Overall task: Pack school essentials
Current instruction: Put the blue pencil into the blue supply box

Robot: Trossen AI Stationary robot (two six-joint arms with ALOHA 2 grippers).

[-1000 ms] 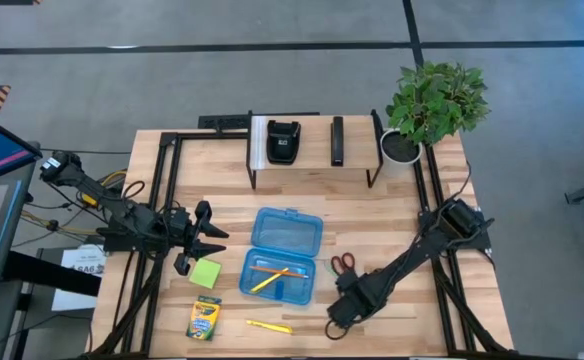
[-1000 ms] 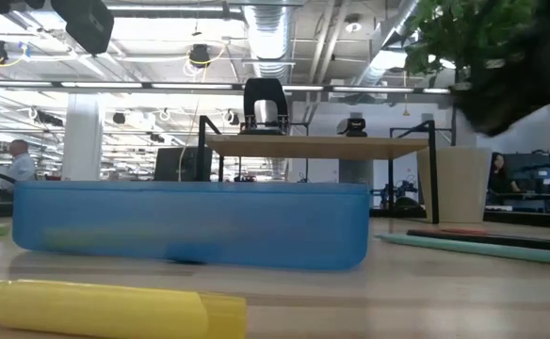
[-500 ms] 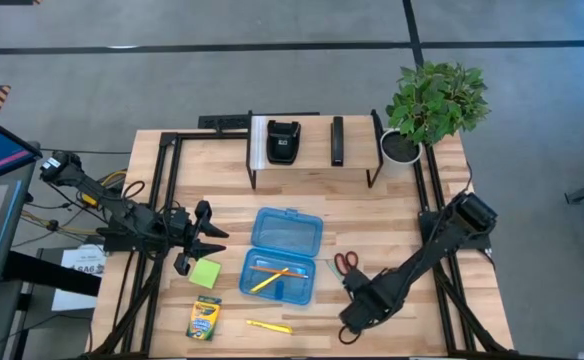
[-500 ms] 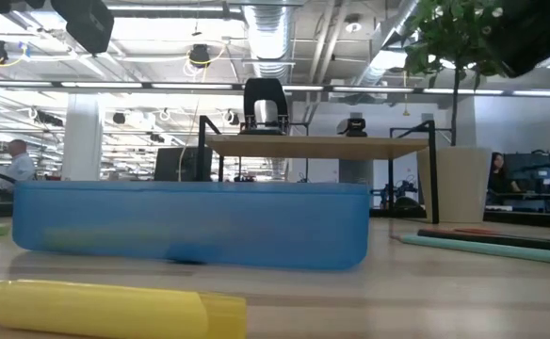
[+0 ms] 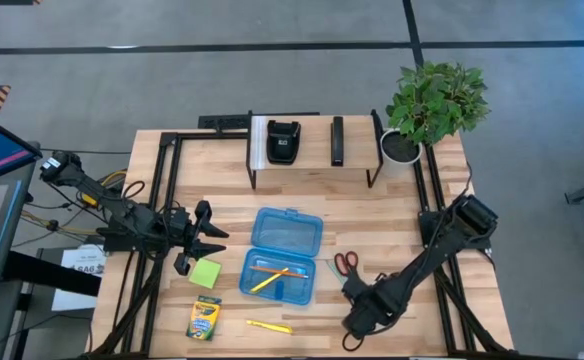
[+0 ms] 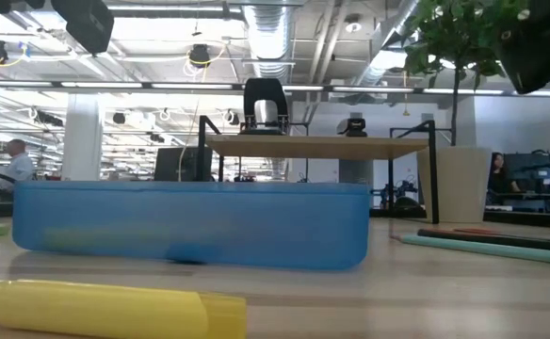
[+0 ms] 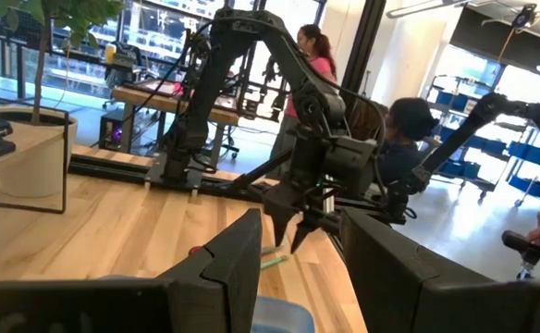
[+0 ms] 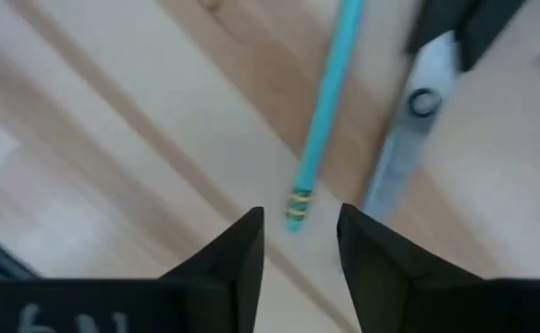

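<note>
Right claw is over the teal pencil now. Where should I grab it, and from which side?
Probably mid-shaft, straight down from above: the thin teal pencil lies flat on the wooden table. Set the open right claw across it, clear of the scissors' metal blade alongside.

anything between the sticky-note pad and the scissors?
Yes: in the high view the open blue case, holding pencils, sits between the green sticky-note pad and the red-handled scissors.

You see a translucent blue case [image 5: 282, 253] on the pale wood table [image 5: 372, 215]. Inside the case lie a yellow pencil [image 5: 270, 280] and an orange one [image 5: 264, 268]. Left of the case sits a bright green pad [image 5: 206, 273]; right of it, red-handled scissors [image 5: 344, 263] and a teal pencil [image 8: 324, 102]. Below the case: a yellow highlighter [image 5: 269, 326] and a green-and-yellow crayon box [image 5: 204, 317].
</note>
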